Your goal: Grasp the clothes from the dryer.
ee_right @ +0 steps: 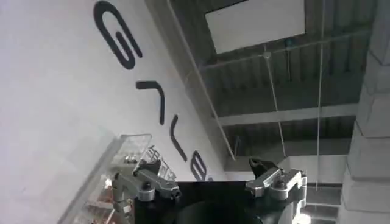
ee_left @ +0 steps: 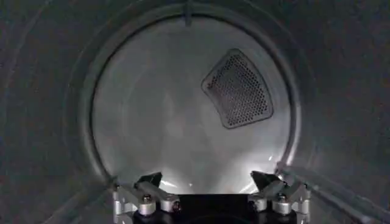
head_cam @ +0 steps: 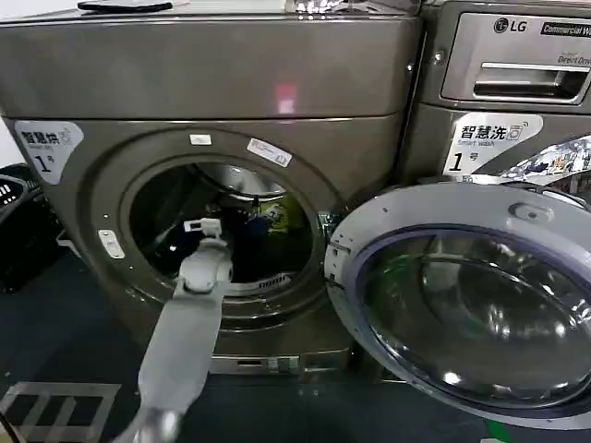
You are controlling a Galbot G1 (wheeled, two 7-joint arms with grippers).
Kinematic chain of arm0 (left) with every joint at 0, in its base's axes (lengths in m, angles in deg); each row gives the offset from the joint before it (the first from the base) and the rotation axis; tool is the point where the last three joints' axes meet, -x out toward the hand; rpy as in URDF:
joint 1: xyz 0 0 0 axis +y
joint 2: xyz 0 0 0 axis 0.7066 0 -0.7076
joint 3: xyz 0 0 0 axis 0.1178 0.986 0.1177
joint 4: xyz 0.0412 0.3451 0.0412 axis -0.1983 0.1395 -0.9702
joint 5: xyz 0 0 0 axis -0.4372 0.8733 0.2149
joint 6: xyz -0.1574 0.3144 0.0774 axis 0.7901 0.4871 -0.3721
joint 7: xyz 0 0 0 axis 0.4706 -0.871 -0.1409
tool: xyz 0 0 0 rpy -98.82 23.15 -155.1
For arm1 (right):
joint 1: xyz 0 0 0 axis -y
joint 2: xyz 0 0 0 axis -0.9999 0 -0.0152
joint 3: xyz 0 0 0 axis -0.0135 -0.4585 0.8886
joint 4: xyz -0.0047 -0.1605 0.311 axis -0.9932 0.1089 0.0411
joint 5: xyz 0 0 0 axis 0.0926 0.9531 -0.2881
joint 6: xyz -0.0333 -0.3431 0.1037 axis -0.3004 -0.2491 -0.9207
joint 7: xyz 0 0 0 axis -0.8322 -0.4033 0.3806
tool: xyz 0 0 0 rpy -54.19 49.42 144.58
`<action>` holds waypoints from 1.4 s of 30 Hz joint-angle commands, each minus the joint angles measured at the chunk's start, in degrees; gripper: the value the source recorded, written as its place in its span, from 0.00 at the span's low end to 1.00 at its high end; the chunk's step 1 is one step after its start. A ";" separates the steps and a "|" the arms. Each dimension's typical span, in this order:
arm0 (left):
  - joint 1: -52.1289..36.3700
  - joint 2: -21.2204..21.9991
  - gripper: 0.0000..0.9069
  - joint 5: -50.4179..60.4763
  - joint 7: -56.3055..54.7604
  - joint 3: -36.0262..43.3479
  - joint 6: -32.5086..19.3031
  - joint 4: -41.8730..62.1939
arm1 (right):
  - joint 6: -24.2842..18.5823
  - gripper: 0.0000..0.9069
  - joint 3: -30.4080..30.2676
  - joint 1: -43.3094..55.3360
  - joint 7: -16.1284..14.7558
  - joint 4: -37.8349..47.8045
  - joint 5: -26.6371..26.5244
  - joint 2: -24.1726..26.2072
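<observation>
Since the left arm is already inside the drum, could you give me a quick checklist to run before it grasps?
1. Dryer door swung fully open: ok.
2. Left gripper inside the drum, open: ok.
3. Clothes present, dark and yellow-green near the drum's back: ok.
4. Clothes between the left fingers: not ok; the wrist view shows the bare back wall.
5. Right gripper parked clear, pointing at the ceiling: ok.

Dryer [head_cam: 212, 83]: bronze-grey sheet metal, smooth, with a soft sheen. Door [head_cam: 471, 305]: matt grey plastic rim around glossy, reflective glass. Drum back wall [ee_left: 164, 115]: smooth, dull metal with a perforated metal vent [ee_left: 239, 89]. Left arm [head_cam: 189, 323]: matt grey plastic shell. Left gripper [ee_left: 210, 185]: bare metal knuckles, black fingertips.
</observation>
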 commanded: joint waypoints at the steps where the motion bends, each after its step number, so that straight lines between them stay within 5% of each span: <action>1: -11.99 1.12 1.00 -0.07 0.17 0.78 -7.08 22.30 | -0.13 1.00 0.00 0.44 -0.11 0.47 -0.06 0.33; 9: -16.51 0.66 1.00 1.32 4.54 2.55 -1.25 30.83 | -0.24 1.00 0.32 0.74 -0.43 0.94 -0.53 0.91; 16: -21.42 -2.63 1.00 5.13 21.97 10.33 2.18 34.99 | -0.29 1.00 0.53 0.70 -0.74 1.05 -1.01 0.70; 29: -29.95 -4.26 1.00 25.53 51.59 26.58 -4.07 44.83 | -0.61 1.00 1.55 0.19 -1.45 2.00 -1.06 0.47; 37: -31.82 -4.81 1.00 39.01 56.17 27.93 -9.03 49.02 | -0.71 1.00 1.14 0.59 -1.62 1.97 -0.85 0.49; 42: -33.49 -4.94 1.00 42.19 58.38 27.58 -7.59 47.84 | -0.81 1.00 0.99 0.61 -1.72 2.20 -0.75 0.58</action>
